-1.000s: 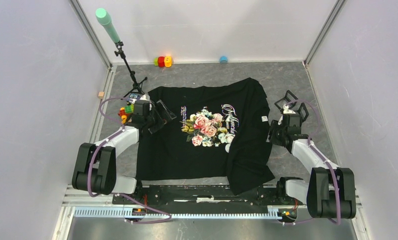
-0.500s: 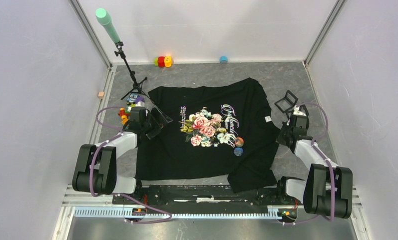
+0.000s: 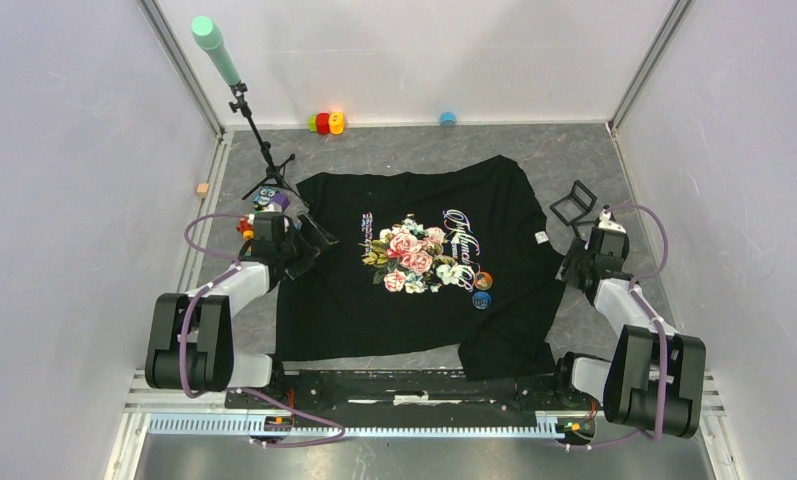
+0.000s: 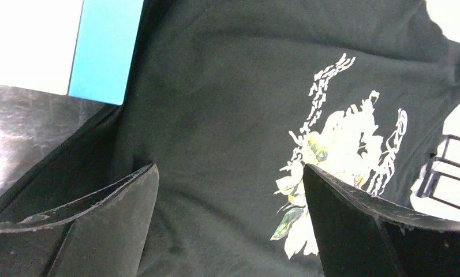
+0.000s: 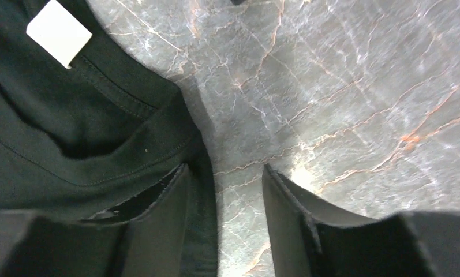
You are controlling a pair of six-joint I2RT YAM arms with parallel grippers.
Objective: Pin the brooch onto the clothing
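Observation:
The black T-shirt [image 3: 414, 310] lies spread on the table, with its rose print [image 3: 414, 255] and white script in the middle. Two round brooches, one orange [image 3: 483, 281] and one blue [image 3: 481, 299], sit on the shirt just right of the print. My left gripper [image 3: 312, 238] is open and empty over the shirt's left edge. In the left wrist view [image 4: 228, 167] its fingers frame dark cloth [image 4: 216, 86] and the print [image 4: 343, 144]. My right gripper [image 3: 572, 268] is open and empty. In the right wrist view [image 5: 225, 168] it hovers at the shirt's hem [image 5: 71, 133], over bare marble.
A black wire frame [image 3: 572, 203] stands just beyond my right gripper. A tripod [image 3: 266, 165] holding a green tube [image 3: 214, 40] stands at the back left, with small toys [image 3: 264, 198] by my left wrist. Red and yellow toys [image 3: 326, 122] and a blue cap [image 3: 447, 118] sit by the back wall.
The right gripper has drawn back to the right, off the shirt. The shirt's folded right side now lies flatter and shows the two brooches. The left gripper has moved slightly left.

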